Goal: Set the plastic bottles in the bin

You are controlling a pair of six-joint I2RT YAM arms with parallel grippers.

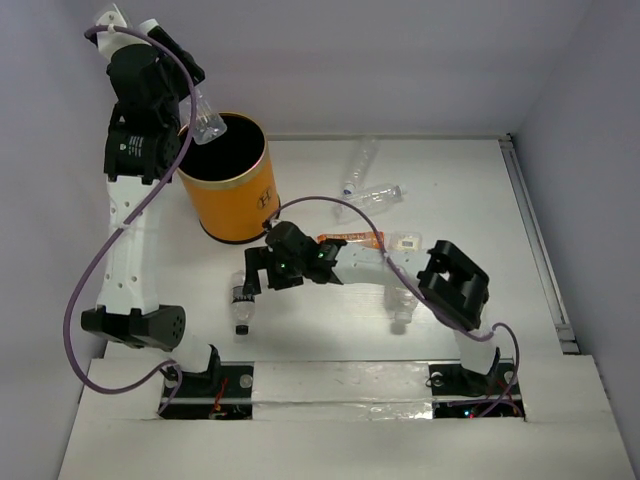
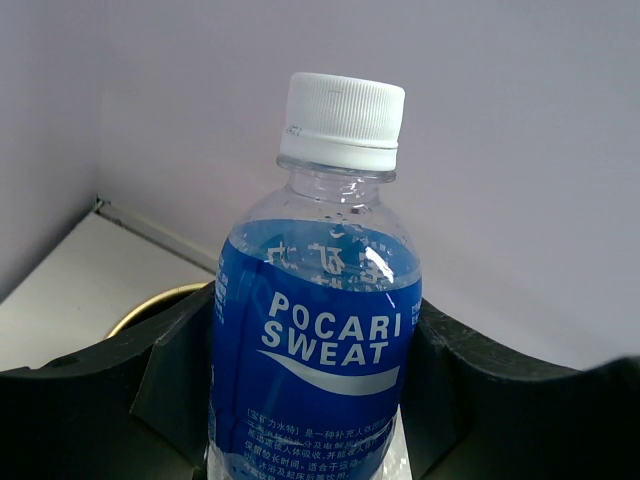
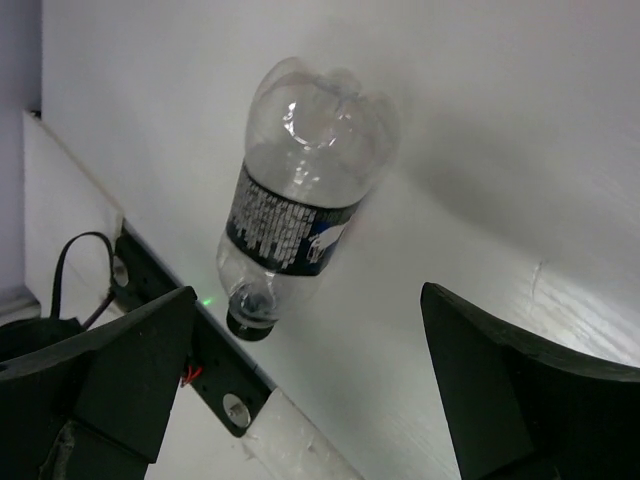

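The blue-labelled bottle (image 2: 315,350) with a white cap stands upright between the black fingers (image 2: 180,370) of my left gripper (image 1: 200,115), which is shut on it. It hangs over the rim of the orange bin (image 1: 240,205), whose edge (image 2: 150,305) shows below. My right gripper (image 3: 320,380) is open just above the table with nothing between its fingers. The black-labelled, black-capped bottle (image 3: 300,190) lies ahead of it, untouched, and shows by the gripper (image 1: 255,280) in the top view (image 1: 241,300). An orange bottle (image 1: 352,240), two clear bottles (image 1: 360,165) (image 1: 377,196) and a cream-labelled bottle (image 1: 405,243) lie on the table.
The right arm (image 1: 455,285) stretches leftward over the table's middle, partly covering the cream-labelled bottle. The metal base strip (image 3: 200,370) with cables runs along the near edge beside the black-capped bottle. White walls close the table at the back and sides.
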